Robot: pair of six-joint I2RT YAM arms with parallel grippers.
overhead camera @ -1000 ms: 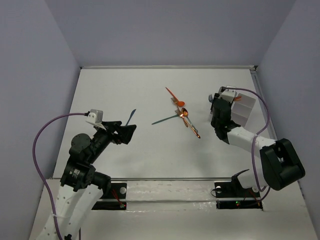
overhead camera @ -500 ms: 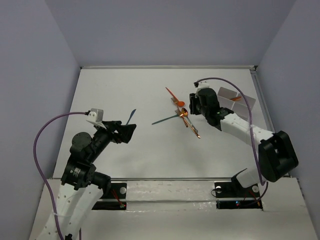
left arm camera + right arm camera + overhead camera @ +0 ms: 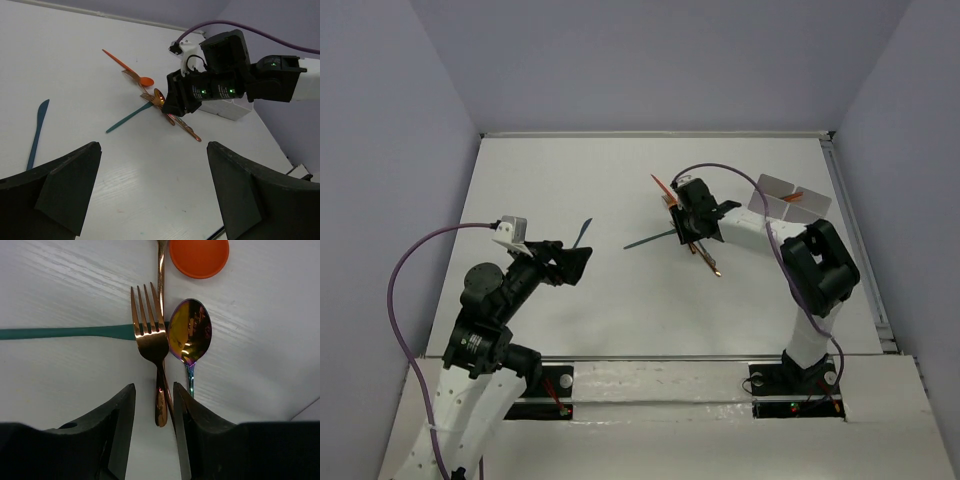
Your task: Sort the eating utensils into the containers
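left gripper [image 3: 153, 150] sits nearest, on the left side of the table [image 3: 550, 180]. its fingers are spread wide w/ nothing btwn them, hovering off the surface. just beyond it a blue knife [image 3: 37, 132] lies flat and alone, well apart from the other pieces.

further out, mid-table, is the pile of utensils. a teal handle [image 3: 65, 332] runs out to the left from under the pile. a copper fork [image 3: 150, 340] lies across it, tines pointing away from the right wrist cam. an iridescent spoon [image 3: 189, 332] lies just beside the fork on its right, bowl next to the fork head. an orange spoon [image 3: 199, 255] has its bowl just past the tines. more copper pieces [image 3: 710, 262] stick out of the pile toward the near edge; can't tell what type they are.

right gripper [image 3: 154, 415] is down low over the pile. its jaws stand part-way apart, one finger each side of the fork's handle end. bare table shows btwn the handle and the left finger, so it's straddling, not pinching.

farthest, to the right of the pile, sits the white tray [image 3: 775, 187]. one orange utensil [image 3: 793, 196] lies in it; can't tell which compartment.
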